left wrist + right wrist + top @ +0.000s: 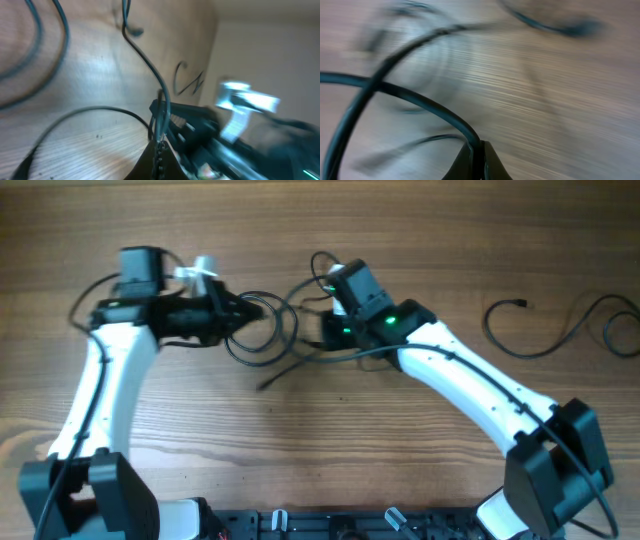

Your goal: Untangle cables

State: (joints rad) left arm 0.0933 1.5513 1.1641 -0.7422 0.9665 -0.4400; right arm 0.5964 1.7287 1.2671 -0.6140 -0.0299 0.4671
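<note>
Where the two dark fingers of the left gripper (160,146) come together, a single thin black strand is seen pinched between them, so this gripper is closed on a cable. The strand rises from the pinch and bends away over the wood. The right gripper (476,152) is likewise closed on cable: glossy black strands are caught at its tips, and one arches up and to the left, though much of that view is smeared by blur. Both held strands belong to the tangle (262,330) of cables, which is held up above the wooden table (300,440) directly between the two grippers. The left gripper is at the tangle's left edge and the right gripper at its right edge. The tangle is made up of thin, black, flexible cords drawn into overlapping round loops, with one straight end trailing out below it. Just right of the tangle, small green lights (388,321) are lit on the right arm's wrist. Well to the right of the tangle, a separate loose cable (560,340) is spread in open curves, a small plug (522,303) at one end.
</note>
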